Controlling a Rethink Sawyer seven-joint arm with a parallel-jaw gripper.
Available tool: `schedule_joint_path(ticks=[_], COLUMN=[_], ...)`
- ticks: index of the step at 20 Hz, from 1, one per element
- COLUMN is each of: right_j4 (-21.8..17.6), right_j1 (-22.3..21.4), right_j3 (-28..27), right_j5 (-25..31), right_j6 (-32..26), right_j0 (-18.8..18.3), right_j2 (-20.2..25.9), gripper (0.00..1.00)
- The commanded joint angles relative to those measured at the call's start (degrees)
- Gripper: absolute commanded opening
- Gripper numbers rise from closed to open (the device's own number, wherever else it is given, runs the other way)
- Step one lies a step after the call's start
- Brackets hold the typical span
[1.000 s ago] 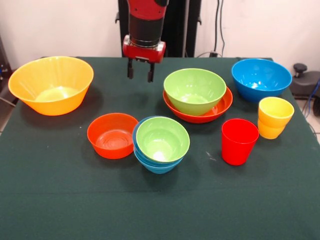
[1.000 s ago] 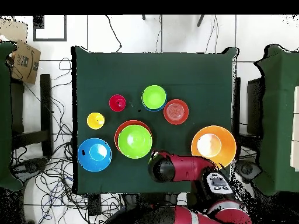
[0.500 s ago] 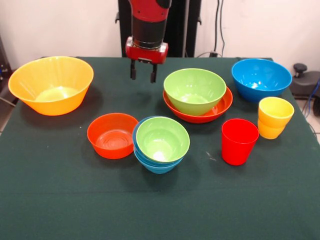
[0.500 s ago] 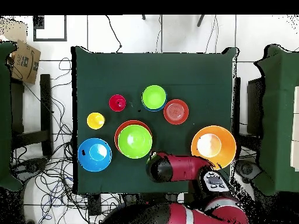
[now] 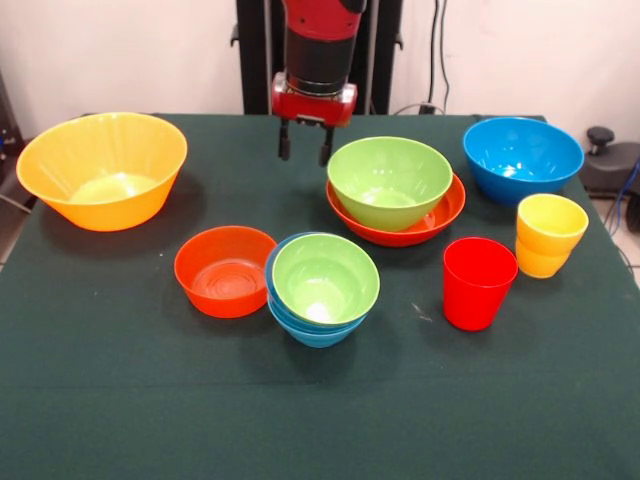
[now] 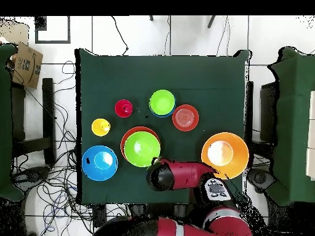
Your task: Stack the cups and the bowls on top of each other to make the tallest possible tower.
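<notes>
Tabletop (image 5: 120, 400) under dark green cloth. I count three nested pairs: a large green bowl (image 5: 389, 180) sitting inside a shallow red-orange bowl (image 5: 440, 222), a small green bowl (image 5: 325, 277) sitting inside a blue bowl (image 5: 305, 332), and a yellow cup sitting inside another yellow cup. Everything else holds nothing: the big orange-yellow bowl (image 5: 103, 167), the small red-orange bowl (image 5: 224, 270), the large blue bowl (image 5: 522, 157) and the red cup (image 5: 478, 282).

My tool (image 5: 304, 148) hangs empty above the cloth, fingers spread, just beside the far-left rim of the large green bowl and not touching it. From overhead the arm's head (image 6: 161, 177) sits right at that bowl's edge. The cups stand well apart from the tool, near the large blue bowl.

All pieces are glossy round plastic; the orange-yellow bowl looks translucent; the yellow cup stack has a stepped, wider top.
</notes>
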Motion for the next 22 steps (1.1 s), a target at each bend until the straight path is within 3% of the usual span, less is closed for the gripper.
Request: schedule_joint_path(ticks=[1,17,22], right_j4=[4.09,7.42,6.82], right_j1=[-2.84,-0.61,2.18], right_j3=[1.1,0.67,-0.66], right_j5=[-0.49,-3.61,-6.16], right_j6=[8.95,10.42,9.46], right_j0=[2.51,6.08,6.0], right_j2=[3.94,1.72,0.54], gripper=[1.0,1.0,1.0])
